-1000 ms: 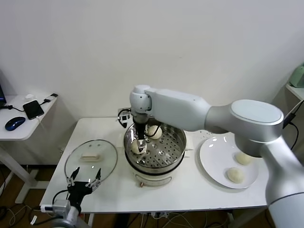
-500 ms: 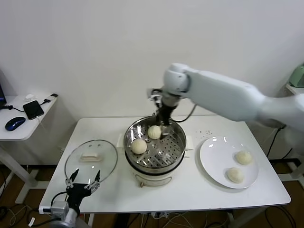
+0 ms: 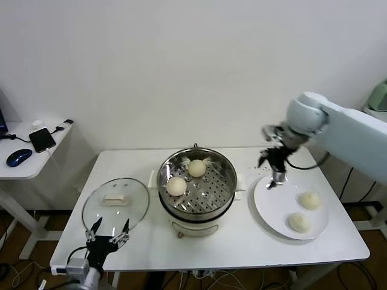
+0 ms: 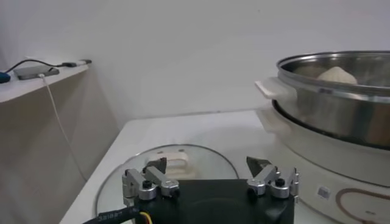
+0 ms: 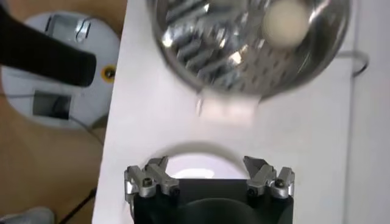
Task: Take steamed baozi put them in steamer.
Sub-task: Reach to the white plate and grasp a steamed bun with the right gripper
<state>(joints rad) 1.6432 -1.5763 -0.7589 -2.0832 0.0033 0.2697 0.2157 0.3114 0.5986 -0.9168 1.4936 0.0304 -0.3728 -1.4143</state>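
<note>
Baozi [image 3: 176,186] pair sits in our steamer [image 3: 197,181]; our right gripper [image 3: 275,175], jaws apart and empty, hovers over the plate [image 3: 272,211] rim; left gripper [image 3: 107,234], spread, partly cut off

White table [image 3: 139,238]; steamer [image 3: 197,209], glass lid [image 3: 115,204], plate [image 3: 275,208]

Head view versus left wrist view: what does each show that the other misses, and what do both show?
Only the head view shows the white plate with two baozi, the open, empty right gripper above the plate's rim, and both baozi in the steamer. Only the left wrist view shows the steamer's side handle close up. Both show the steamer, the glass lid and the open left gripper near the lid.
</note>
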